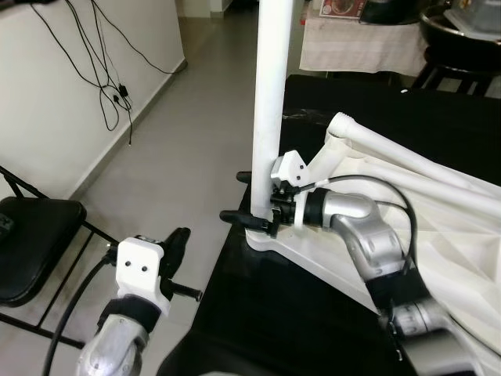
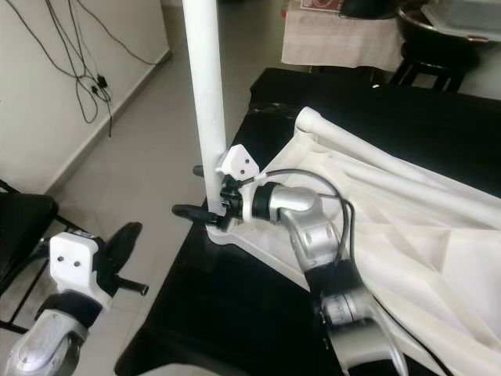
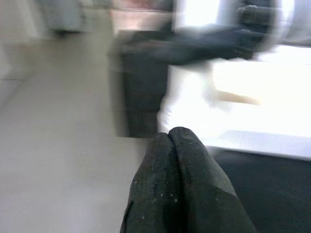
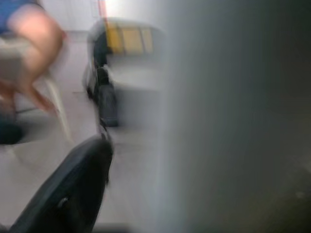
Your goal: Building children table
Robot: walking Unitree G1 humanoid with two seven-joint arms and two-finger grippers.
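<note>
Your white table top (image 1: 438,211) lies upside down on the black table (image 1: 258,313), one white leg (image 1: 270,94) standing upright at its near corner and a second leg (image 1: 407,160) lying across it. Your right gripper (image 1: 244,200) has its two fingers open around the upright leg's base. Your left gripper (image 1: 178,247) hangs over the floor (image 1: 172,157), fingers pressed together, holding nothing. Both wrist views are blurred; the upright leg's top is cut off.

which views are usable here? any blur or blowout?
Left and right eye views: sharp, evenly lit; right gripper at the upright white leg, left gripper low beside the black table. Left wrist view: motion-smeared, white tabletop blown out, fingers still readable. Right wrist view: heavily blurred, the leg a grey smear.
</note>
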